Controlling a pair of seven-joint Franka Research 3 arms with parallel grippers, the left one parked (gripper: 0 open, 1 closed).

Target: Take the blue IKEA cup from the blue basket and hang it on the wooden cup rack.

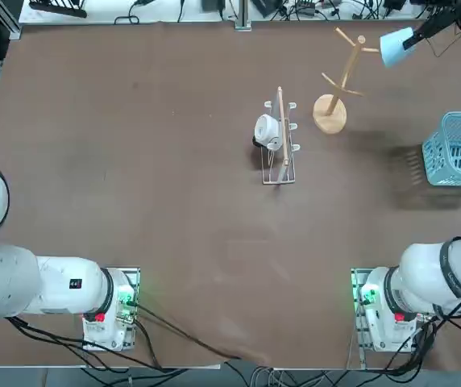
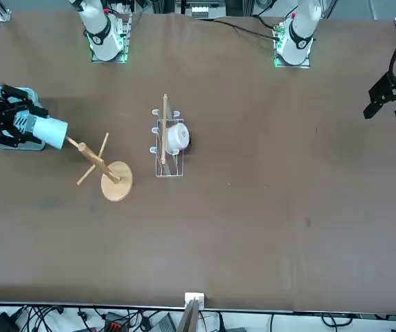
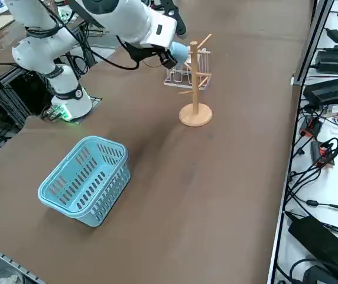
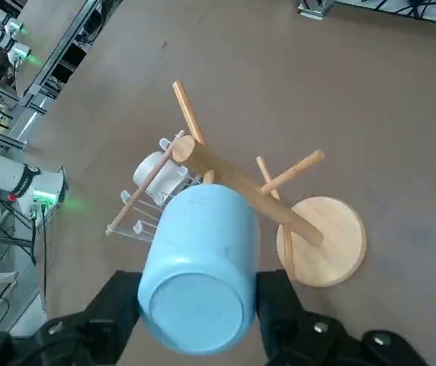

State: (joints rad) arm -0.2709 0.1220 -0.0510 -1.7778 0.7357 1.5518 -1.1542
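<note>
The right pincer (image 4: pixel 199 320) is clamped on the blue IKEA cup (image 4: pixel 199 267), one black finger (image 4: pixel 111 305) on each side of the cup's body, holding it in the air with its closed bottom toward the wrist camera and its mouth pointing at the wooden cup rack (image 4: pixel 279 206). In the wrist view the cup sits just short of the rack's pole top, close beside the upper pegs; whether it touches them cannot be told. The top view shows the cup (image 1: pixel 395 47) raised just beside the rack (image 1: pixel 337 81). The rack stands upright on its round disc base on the brown surface (image 1: pixel 174 201). Beyond the rack lies a low white wire rack (image 1: pixel 279 145) with a wooden bar and a white mug (image 1: pixel 265 129) on it. The blue basket (image 3: pixel 86 180) stands well apart from the rack, empty.
</note>
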